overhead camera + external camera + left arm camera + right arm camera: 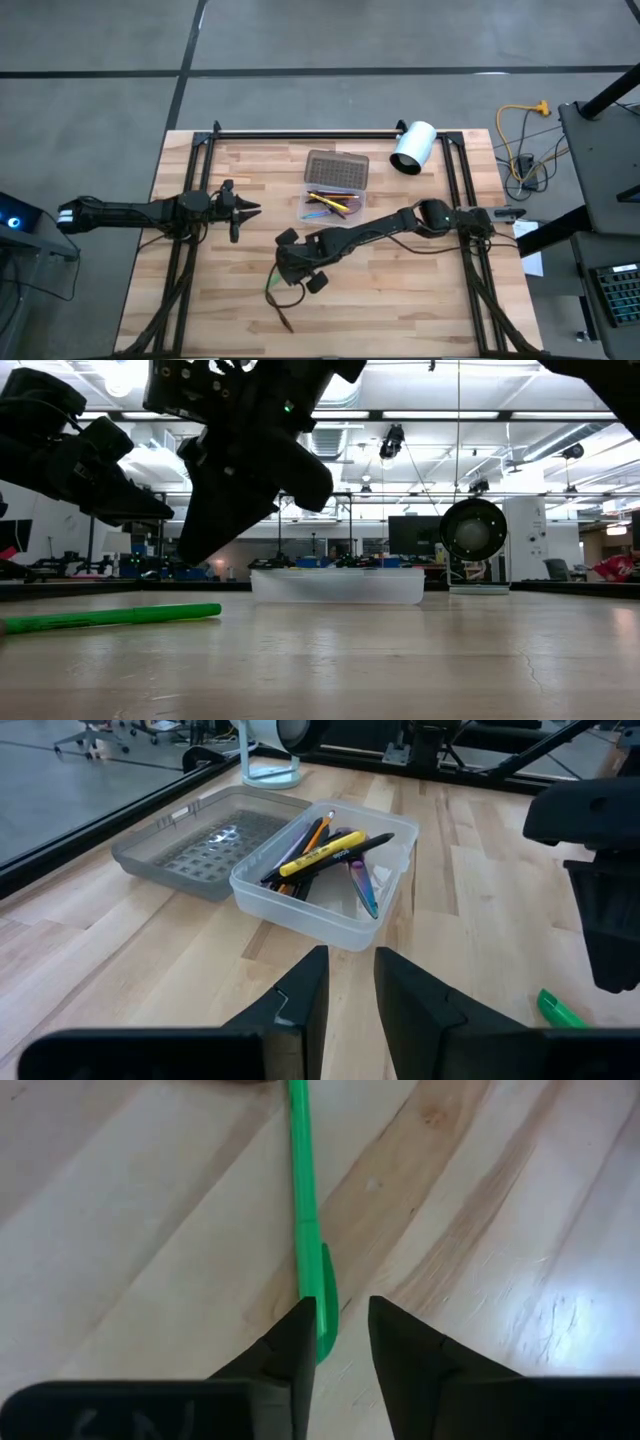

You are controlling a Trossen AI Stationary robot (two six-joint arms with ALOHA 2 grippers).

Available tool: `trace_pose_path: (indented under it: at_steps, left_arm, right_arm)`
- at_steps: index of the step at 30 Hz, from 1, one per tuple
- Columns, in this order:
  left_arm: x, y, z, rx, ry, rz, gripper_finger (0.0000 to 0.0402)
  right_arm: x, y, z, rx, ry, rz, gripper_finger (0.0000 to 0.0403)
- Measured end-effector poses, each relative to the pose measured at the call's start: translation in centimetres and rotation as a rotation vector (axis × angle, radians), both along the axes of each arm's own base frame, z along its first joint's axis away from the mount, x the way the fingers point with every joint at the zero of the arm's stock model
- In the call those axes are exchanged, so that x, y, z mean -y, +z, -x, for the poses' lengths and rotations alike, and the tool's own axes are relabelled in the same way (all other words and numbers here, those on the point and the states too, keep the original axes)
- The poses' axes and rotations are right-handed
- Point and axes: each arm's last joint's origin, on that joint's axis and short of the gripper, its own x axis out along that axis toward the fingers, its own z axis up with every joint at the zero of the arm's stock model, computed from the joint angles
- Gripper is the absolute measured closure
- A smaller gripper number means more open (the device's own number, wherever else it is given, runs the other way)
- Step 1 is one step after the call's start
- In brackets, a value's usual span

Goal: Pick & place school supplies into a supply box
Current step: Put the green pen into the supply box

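Observation:
A green pen (pixel 303 1190) lies flat on the wooden table, left of and nearer than the supply box (pixel 328 203). My right gripper (pixel 343 1320) hovers open just above the pen's clip end, slanting down and clear of the table in the low view (pixel 200 545). A brown pencil (pixel 285 318) lies on the table nearer the front edge. The translucent box stands with its grey lid (pixel 200 850) laid open behind it. It holds a yellow pen (pixel 320 855) and other pens and pencils. My left gripper (pixel 350 980) waits open at the table's left, pointing toward the box.
A white cylinder (pixel 413 147) lies at the far right of the table by the black frame rail (pixel 300 133). Bare wood lies in front of the box and along the near edge.

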Motion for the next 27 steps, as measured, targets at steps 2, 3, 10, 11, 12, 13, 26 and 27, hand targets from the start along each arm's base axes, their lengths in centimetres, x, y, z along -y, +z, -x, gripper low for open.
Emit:
trace_pose_path:
  at_steps: [2,3,10,11,12,13,26,27]
  left_arm:
    - [0.0,0.0,0.0,0.000,0.000,0.000,0.0332]
    - [0.0,0.0,0.0,0.000,0.000,0.000,0.0332]
    - [0.0,0.0,0.0,0.000,0.000,0.000,0.0332]
    - [0.0,0.0,0.0,0.000,0.000,0.000,0.0332]
    - [0.0,0.0,0.0,0.000,0.000,0.000,0.0332]
    - [0.0,0.0,0.0,-0.001,0.000,0.000,0.0332]
    - [0.0,0.0,0.0,-0.001,0.000,0.000,0.0332]
    - [0.0,0.0,0.0,-0.001,0.000,0.000,0.0332]
  right_arm:
    - [0.1,0.0,0.0,0.001,0.008,0.006,0.0307]
    - [0.1,0.0,0.0,0.001,0.010,0.007,0.0302]
    - [0.6,0.0,-0.1,0.000,-0.003,0.005,0.0270]
    - [0.6,-0.1,-0.1,0.000,-0.004,0.005,0.0267]
    - [0.6,-0.1,-0.1,-0.002,-0.005,0.006,0.0264]
    - [0.7,-0.2,-0.1,-0.005,-0.006,0.006,0.0262]
    - [2.1,-1.5,0.0,-0.045,-0.017,-0.064,0.0259]
    - [2.1,-1.6,0.0,-0.040,-0.023,-0.070,0.0260]
